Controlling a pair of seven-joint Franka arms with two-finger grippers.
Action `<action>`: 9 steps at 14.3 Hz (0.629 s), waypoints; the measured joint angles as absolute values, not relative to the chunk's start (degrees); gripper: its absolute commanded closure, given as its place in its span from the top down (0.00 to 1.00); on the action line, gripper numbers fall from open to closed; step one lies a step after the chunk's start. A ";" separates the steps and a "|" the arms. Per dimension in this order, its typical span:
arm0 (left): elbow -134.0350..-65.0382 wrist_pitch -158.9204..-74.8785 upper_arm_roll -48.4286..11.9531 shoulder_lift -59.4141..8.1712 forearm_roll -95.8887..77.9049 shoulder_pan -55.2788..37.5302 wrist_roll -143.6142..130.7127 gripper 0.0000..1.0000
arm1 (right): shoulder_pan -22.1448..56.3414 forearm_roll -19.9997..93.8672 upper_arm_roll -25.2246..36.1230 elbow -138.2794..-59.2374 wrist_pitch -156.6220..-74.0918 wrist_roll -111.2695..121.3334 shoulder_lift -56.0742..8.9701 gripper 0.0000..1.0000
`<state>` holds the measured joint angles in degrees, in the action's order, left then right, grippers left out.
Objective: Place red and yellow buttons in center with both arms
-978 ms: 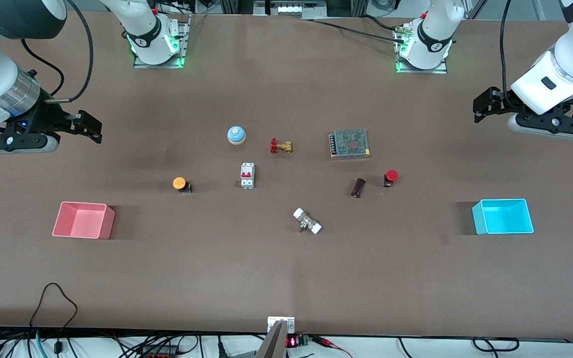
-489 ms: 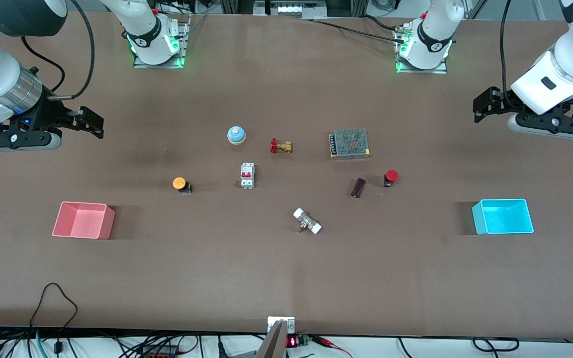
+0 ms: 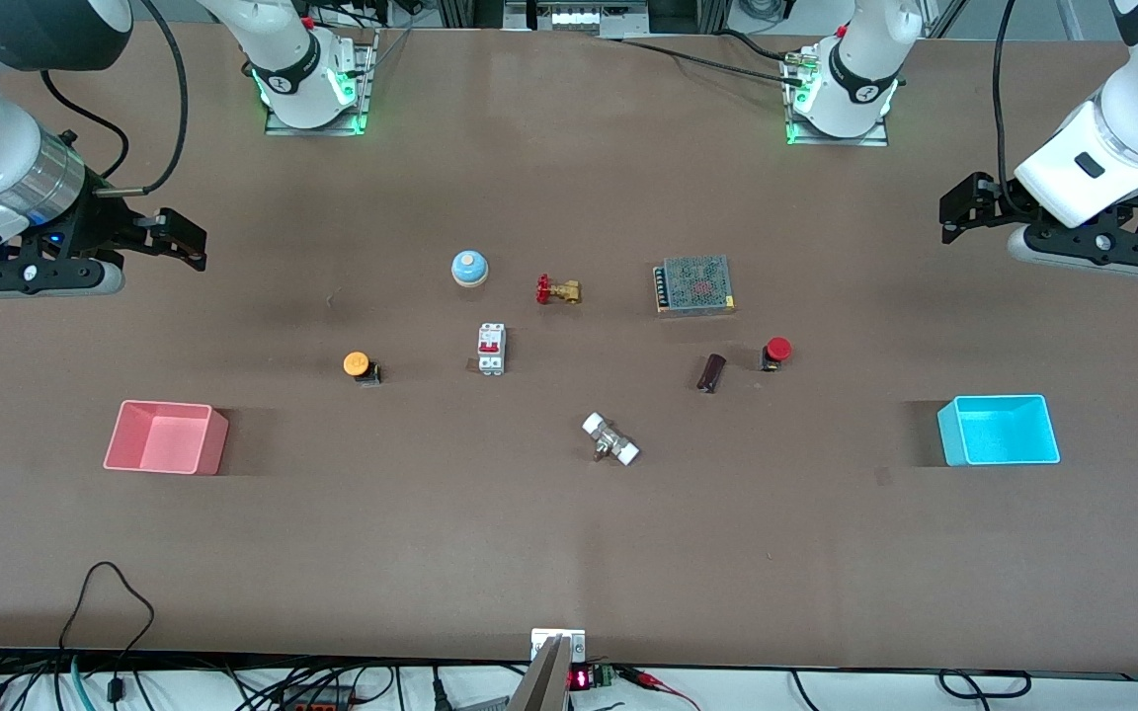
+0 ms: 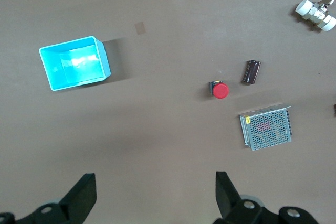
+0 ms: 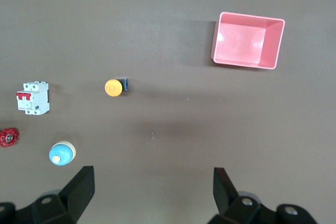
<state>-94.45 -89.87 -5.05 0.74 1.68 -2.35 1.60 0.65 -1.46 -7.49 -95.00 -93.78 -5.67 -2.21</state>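
Both buttons lie out from the circuit breaker (image 3: 491, 349), grippers up and spread.

Yellow button (image 3: 356, 363) sits toward the right arm's end, red button (image 3: 777, 348) toward the left's. Right gripper (image 3: 177, 240) and left gripper (image 3: 964, 207) hover wide-fingered. You'd likely pinch each small, light, rigid button's dark base, not its slick cap.

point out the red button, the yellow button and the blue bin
red button (image 3: 777, 348), front view, on its round red cap
yellow button (image 3: 356, 362), front view, on its round yellow cap
blue bin (image 3: 1043, 433), front view, on the rim at the left arm's end of the table
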 measured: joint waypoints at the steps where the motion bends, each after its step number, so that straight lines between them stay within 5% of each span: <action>1: -94.45 -89.87 -5.05 0.74 1.68 -2.35 1.60 1.00 | 0.64 -1.46 -7.44 -94.18 -92.28 -5.69 -2.11 1.00; 9: -94.45 -89.79 -5.05 0.68 1.68 -2.35 1.60 1.00 | 0.30 -1.44 -7.13 -92.51 -89.73 -5.78 -1.76 1.00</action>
<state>-94.45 -89.79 -5.05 0.68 1.68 -2.35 1.60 0.30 -1.44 -7.13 -92.51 -89.73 -5.78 -1.76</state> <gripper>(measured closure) 0.000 0.000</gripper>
